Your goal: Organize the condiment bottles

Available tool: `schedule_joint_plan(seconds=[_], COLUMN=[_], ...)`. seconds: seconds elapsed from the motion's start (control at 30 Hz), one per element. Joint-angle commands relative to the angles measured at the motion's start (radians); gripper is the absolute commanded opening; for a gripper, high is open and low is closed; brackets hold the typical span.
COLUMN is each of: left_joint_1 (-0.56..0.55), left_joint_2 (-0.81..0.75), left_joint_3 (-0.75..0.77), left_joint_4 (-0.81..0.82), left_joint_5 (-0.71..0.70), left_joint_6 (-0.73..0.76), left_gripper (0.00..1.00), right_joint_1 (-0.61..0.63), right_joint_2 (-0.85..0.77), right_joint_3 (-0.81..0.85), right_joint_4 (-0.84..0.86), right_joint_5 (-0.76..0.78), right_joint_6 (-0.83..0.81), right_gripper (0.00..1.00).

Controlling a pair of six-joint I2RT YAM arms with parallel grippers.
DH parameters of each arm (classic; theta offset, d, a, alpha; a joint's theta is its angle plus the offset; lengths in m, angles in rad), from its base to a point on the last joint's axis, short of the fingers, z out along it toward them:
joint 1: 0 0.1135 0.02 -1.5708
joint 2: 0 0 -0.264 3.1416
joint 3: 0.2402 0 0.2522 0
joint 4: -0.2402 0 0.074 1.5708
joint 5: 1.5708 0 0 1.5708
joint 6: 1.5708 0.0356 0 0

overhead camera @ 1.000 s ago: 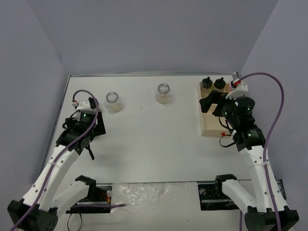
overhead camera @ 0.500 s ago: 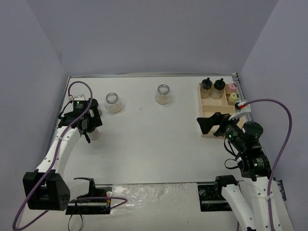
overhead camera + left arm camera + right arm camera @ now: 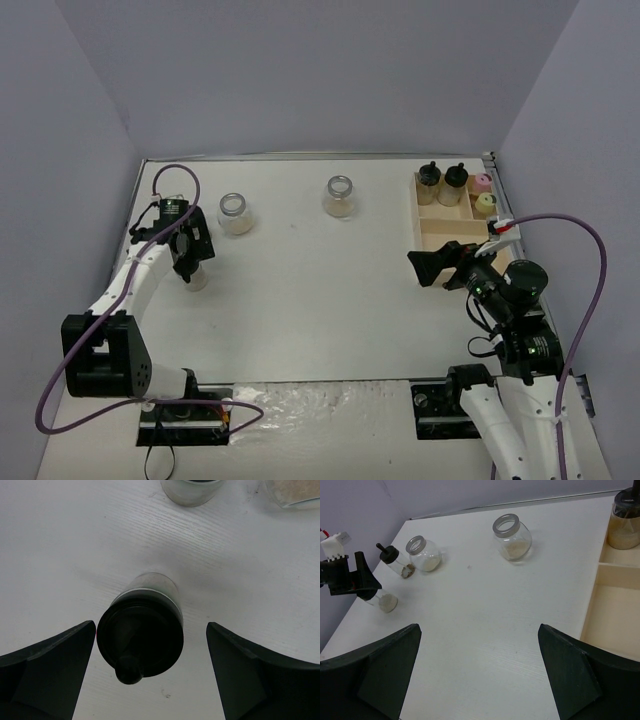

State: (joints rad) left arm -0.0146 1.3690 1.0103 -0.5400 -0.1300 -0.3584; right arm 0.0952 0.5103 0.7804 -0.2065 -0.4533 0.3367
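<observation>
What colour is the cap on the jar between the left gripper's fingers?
The cap is black; best in left wrist view.

Table (image 3: 320,300): white top with a faint wood grain.
Tray (image 3: 440,232): pale wood, divided into compartments, at the table's 2 o'clock, against the 3 o'clock edge.
Walls (image 3: 320,80): plain lavender-grey, enclosing the table at 9, 12 and 3 o'clock.

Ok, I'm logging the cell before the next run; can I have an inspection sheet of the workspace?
Surface: white table, no spill seen.
Job's things: black-capped pair, pink-capped bottle and yellow-capped bottle in the tray; two silver-rimmed jars and two black-capped bottles on the table.
Clutter: nothing seen.
Grippers: left gripper open astride one black-capped bottle, not touching; right gripper open, holding nothing.
Cables: two looping purple cables.
Surroundings: plain grey-purple walls.
</observation>
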Motion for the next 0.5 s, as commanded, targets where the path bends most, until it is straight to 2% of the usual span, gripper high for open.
schedule_joint_plan(seconds=[0.0, 0.03, 0.1, 0.23, 0.3, 0.37, 0.47], left_joint_1=[0.01, 0.01, 0.01, 0.006, -0.014, -0.081, -0.217], left_joint_2=[0.013, 0.014, 0.012, -0.008, -0.028, -0.05, -0.045], left_joint_3=[0.048, 0.048, 0.045, 0.046, 0.055, 0.071, 0.116], left_joint_4=[0.034, 0.034, 0.034, 0.031, 0.028, 0.028, 0.028], left_joint_5=[0.021, 0.027, 0.038, 0.08, 0.1, 0.105, 0.088], left_joint_6=[0.004, 0.002, 0.001, -0.003, -0.012, -0.019, -0.034], left_gripper=[0.75, 0.72, 0.58, 0.29, 0.11, 0.04, 0.0], right_joint_1=[0.005, 0.005, 0.005, 0.005, 0.005, 0.005, 0.005], right_joint_2=[-0.018, -0.022, -0.031, -0.048, -0.053, -0.056, -0.055], right_joint_3=[0.004, 0.003, 0.002, -0.001, -0.001, -0.001, 0.004], right_joint_4=[0.039, 0.036, 0.03, 0.018, 0.008, 0.001, -0.014], right_joint_5=[-0.022, -0.023, -0.023, -0.019, -0.019, -0.021, -0.029], right_joint_6=[-0.01, -0.01, -0.01, -0.013, -0.017, -0.025, -0.034], right_gripper=[1.0, 1.0, 1.0, 1.0, 1.0, 1.0, 1.0])
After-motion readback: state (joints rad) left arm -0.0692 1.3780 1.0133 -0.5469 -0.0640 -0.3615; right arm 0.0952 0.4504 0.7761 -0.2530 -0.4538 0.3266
